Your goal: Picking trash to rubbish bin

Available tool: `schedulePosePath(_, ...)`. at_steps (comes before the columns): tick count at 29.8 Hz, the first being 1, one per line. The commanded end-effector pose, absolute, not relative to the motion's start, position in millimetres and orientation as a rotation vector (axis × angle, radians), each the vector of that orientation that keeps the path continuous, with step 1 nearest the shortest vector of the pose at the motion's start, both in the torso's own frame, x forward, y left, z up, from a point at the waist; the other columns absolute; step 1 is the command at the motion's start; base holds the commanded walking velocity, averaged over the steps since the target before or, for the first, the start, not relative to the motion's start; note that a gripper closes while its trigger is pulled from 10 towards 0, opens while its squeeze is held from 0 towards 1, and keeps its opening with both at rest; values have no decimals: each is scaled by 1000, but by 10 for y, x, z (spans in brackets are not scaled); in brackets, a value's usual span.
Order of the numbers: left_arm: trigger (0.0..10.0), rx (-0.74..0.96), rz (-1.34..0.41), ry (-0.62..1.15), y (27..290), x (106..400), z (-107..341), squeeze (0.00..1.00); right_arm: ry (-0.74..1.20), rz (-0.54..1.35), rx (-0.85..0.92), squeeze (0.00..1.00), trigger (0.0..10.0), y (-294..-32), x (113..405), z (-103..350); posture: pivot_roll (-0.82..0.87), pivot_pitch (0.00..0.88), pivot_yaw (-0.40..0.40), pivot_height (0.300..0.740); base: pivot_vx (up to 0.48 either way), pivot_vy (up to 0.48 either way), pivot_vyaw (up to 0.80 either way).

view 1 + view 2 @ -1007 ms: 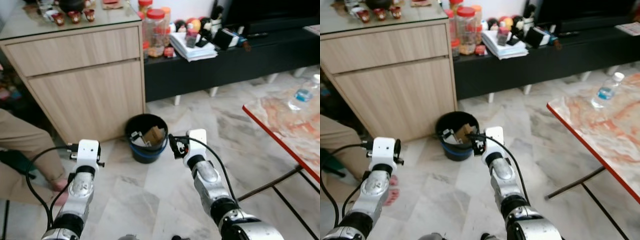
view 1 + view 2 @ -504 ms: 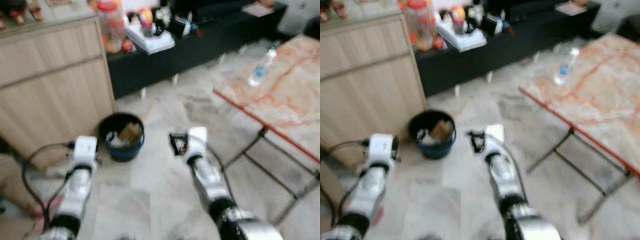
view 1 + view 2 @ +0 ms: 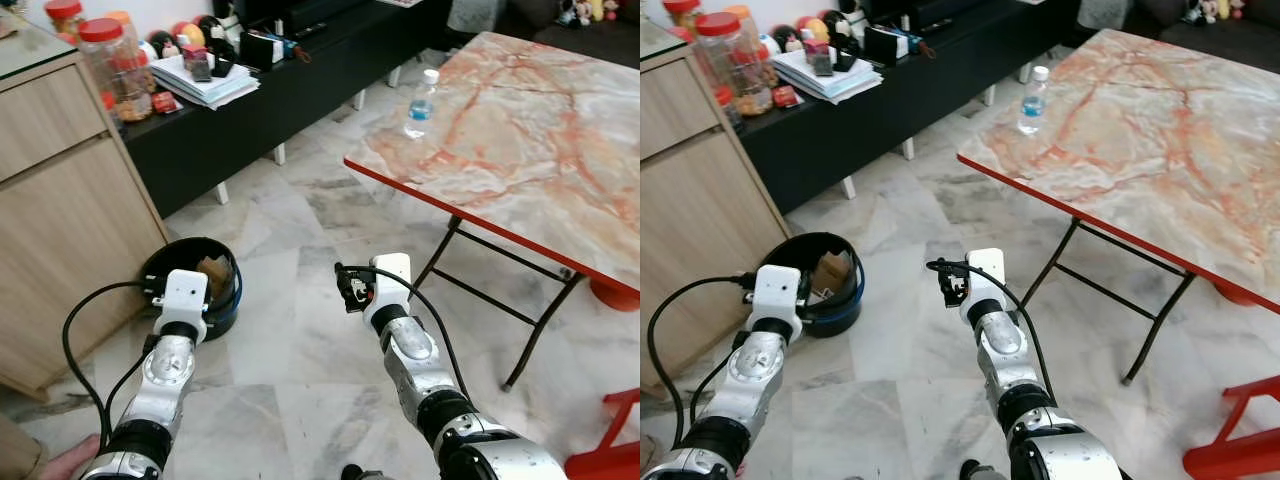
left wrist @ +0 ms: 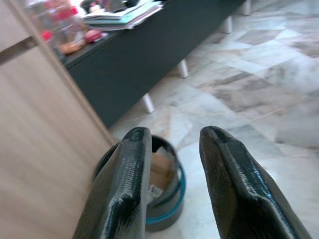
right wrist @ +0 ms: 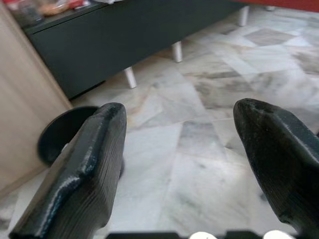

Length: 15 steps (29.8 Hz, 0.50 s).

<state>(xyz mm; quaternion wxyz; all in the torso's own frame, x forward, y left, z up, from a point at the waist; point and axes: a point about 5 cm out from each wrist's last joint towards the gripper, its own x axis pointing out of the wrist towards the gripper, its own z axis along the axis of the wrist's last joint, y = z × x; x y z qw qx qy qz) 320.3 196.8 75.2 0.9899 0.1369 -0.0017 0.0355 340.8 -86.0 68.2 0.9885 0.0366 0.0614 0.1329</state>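
A black rubbish bin (image 3: 222,300) with a blue band stands on the marble floor by the wooden cabinet (image 3: 50,200). Brown cardboard (image 4: 159,169) and pale scraps lie inside it. My left wrist (image 3: 183,295) is held high and well short of the bin and hides part of it. The left gripper (image 4: 172,144) points at the bin, open by a narrow gap, with nothing between its fingers. My right wrist (image 3: 385,280) is held over bare floor to the right of the bin. The right gripper (image 5: 184,129) is wide open and empty, with the bin (image 5: 65,134) off to one side.
A marble-topped folding table (image 3: 520,150) with a red edge and thin black legs stands at the right, a water bottle (image 3: 421,103) on it. A low black bench (image 3: 250,110) carries jars and papers. A red stool (image 3: 610,450) and a person's foot (image 3: 70,460) sit at the bottom corners.
The camera has swung to the right: the bin and cabinet slid left in view and the table came in. Both arms keep the same raised pose.
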Motion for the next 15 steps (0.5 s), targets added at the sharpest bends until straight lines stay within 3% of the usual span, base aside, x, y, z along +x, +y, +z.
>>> schedulePosePath(1,10000,278,72,8,1971,3189,737,0,113,260,80,0,10000,-852,3439,728,129,145,-3,740,0,0,-750)
schedulePosePath(15,10000,269,85,-28,1937,3225,831,0,103,253,80,0,10000,-848,3456,756,128,137,1,740,0,0,-753)
